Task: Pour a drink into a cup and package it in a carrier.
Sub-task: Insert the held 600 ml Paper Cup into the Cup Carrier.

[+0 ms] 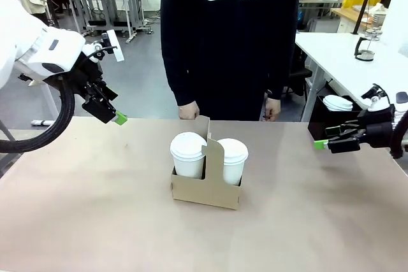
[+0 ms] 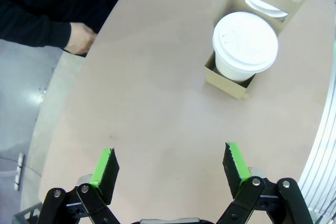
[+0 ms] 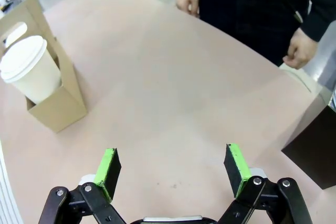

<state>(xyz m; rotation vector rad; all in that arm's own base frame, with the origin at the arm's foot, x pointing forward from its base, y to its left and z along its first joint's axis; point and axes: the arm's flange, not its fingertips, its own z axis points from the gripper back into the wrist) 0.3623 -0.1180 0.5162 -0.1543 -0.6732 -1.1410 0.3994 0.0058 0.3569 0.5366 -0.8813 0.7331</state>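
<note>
Honestly the main risk now is an arm swinging back in and clipping the carrier, tipping the two lidded cups sitting in it mid-table. Both arms hang raised off to the sides, well apart from it, left jaws and right jaws wide apart, empty.

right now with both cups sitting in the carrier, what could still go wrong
Both lidded cups stand tall above the low carrier, so a knock from either open gripper, left or right, could tip them. The person's hands rest at the far table edge just behind the carrier, so a reach towards its handle panel could meet them.
</note>
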